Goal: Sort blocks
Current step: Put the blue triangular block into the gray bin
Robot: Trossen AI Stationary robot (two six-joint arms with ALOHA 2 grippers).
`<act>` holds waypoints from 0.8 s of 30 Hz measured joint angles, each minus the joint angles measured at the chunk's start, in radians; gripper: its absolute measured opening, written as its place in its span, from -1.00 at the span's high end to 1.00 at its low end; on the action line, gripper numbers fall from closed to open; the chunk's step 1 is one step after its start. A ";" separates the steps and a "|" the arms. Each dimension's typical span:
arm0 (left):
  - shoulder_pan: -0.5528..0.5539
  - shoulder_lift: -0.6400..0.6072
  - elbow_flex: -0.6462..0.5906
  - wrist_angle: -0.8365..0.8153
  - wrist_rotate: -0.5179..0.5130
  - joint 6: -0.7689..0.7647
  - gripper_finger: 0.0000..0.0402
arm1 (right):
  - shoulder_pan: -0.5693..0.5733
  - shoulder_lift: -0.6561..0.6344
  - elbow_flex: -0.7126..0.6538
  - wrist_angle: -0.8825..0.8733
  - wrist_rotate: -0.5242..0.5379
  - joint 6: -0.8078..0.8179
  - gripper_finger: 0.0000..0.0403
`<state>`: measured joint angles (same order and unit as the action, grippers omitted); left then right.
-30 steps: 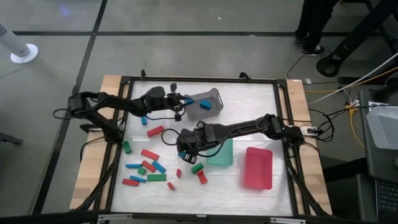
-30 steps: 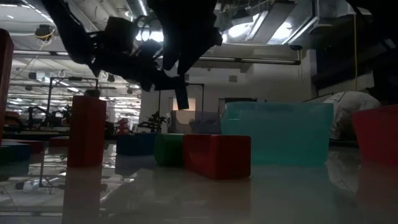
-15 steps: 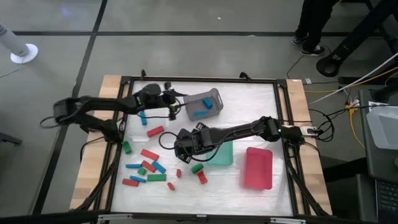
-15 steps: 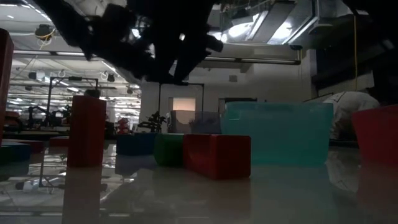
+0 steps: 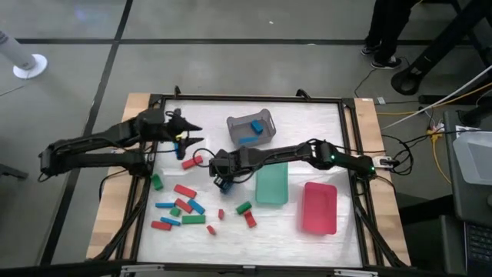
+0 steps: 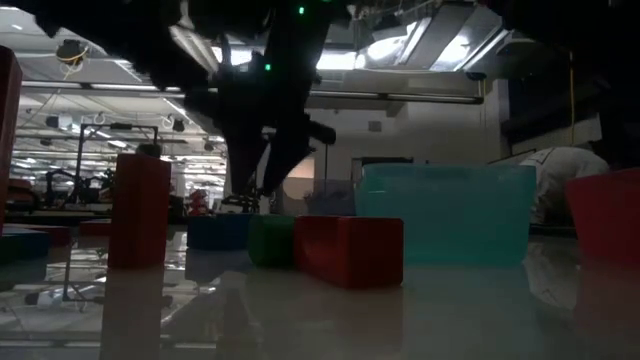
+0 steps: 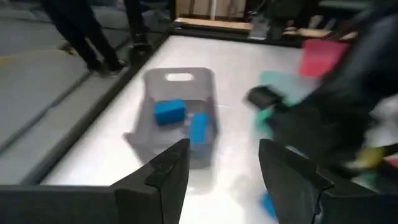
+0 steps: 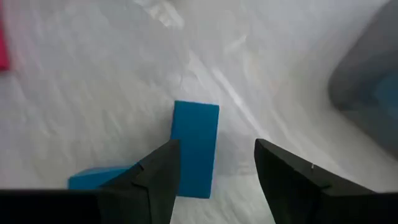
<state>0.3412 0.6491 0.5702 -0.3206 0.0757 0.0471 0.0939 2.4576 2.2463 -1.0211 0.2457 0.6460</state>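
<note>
Grey basket (image 5: 251, 128), green tray (image 5: 271, 187), red tray (image 5: 319, 208) on table (image 5: 307, 123).

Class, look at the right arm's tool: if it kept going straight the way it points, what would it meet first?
Most likely the blue block lying just ahead of the open right tool; depth is unclear, but nothing else shows between them.

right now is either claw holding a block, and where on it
No. Left claw is open and empty near the basket; right claw is open above a blue block, not gripping it.
</note>
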 joint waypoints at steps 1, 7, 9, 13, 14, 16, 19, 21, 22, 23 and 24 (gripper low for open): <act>-0.011 -0.018 0.000 -0.017 0.011 -0.021 0.10 | -0.007 0.008 0.000 0.010 -0.026 0.000 -0.01; -0.081 -0.055 0.000 -0.109 0.041 -0.088 0.10 | -0.016 0.059 -0.001 0.042 -0.072 -0.025 -0.01; -0.106 -0.051 0.000 -0.129 0.040 -0.099 0.10 | -0.016 0.071 -0.001 0.051 -0.064 -0.026 -0.01; -0.150 -0.045 0.000 -0.173 0.040 -0.106 0.10 | -0.014 0.074 0.000 0.050 -0.059 -0.026 0.02; -0.161 -0.045 -0.001 -0.192 0.040 -0.114 0.10 | -0.014 0.076 -0.001 0.051 -0.057 -0.026 0.06; -0.178 -0.045 -0.009 -0.213 0.041 -0.130 0.10 | -0.014 0.078 -0.001 0.052 -0.057 -0.027 0.18; -0.201 -0.045 -0.026 -0.239 0.042 -0.166 0.10 | -0.016 0.072 0.000 0.051 -0.055 -0.063 0.36; -0.215 -0.044 -0.040 -0.227 0.042 -0.188 0.10 | -0.019 0.062 -0.001 0.039 -0.055 -0.098 0.36; -0.222 -0.045 -0.049 -0.225 0.044 -0.202 0.10 | -0.022 0.050 -0.001 0.040 -0.057 -0.107 0.36; -0.227 -0.045 -0.057 -0.225 0.045 -0.221 0.10 | -0.025 0.039 -0.001 0.032 -0.056 -0.115 0.36; -0.232 -0.045 -0.066 -0.226 0.046 -0.230 0.10 | -0.029 0.022 -0.001 0.031 -0.051 -0.129 0.36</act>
<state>0.1094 0.6045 0.5045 -0.5465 0.1217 -0.1831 0.0648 2.4794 2.2452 -0.9897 0.1944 0.5172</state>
